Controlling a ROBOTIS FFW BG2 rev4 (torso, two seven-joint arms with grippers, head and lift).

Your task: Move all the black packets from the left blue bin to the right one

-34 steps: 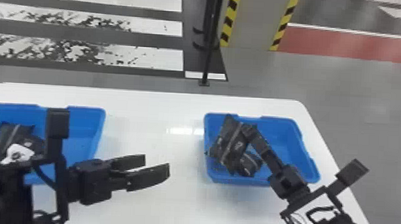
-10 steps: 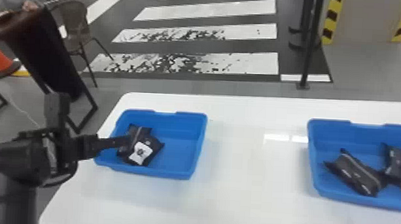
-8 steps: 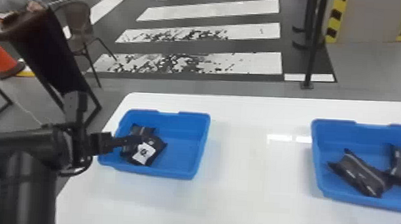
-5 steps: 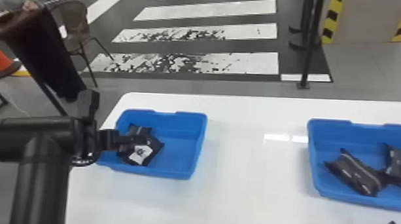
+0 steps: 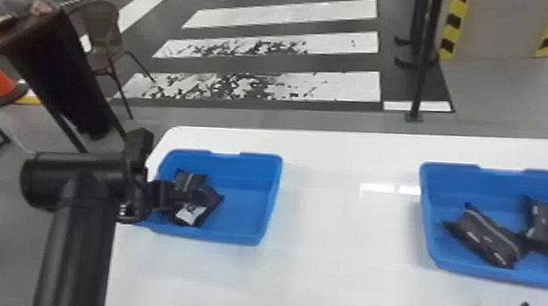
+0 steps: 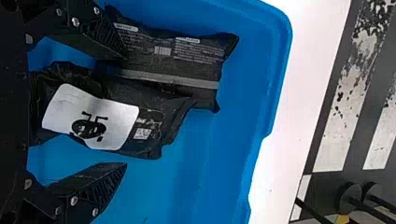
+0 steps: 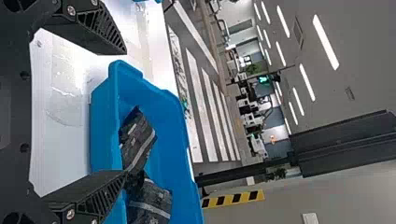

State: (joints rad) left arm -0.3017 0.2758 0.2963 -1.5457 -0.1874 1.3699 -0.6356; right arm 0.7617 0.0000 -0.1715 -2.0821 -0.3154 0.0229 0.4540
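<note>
Blue bins: two are counted, one left bin and one right bin. Black packets: four are listed, two, one labelled packet and one other packet, lying in the left bin, two in the right bin. White table: one is recorded.

My jaws stand apart over the left blue bin. Inside the bin, a black packet with a white label partly covers a second black packet. Outside the bin I see white counter, then striped floor.
</note>
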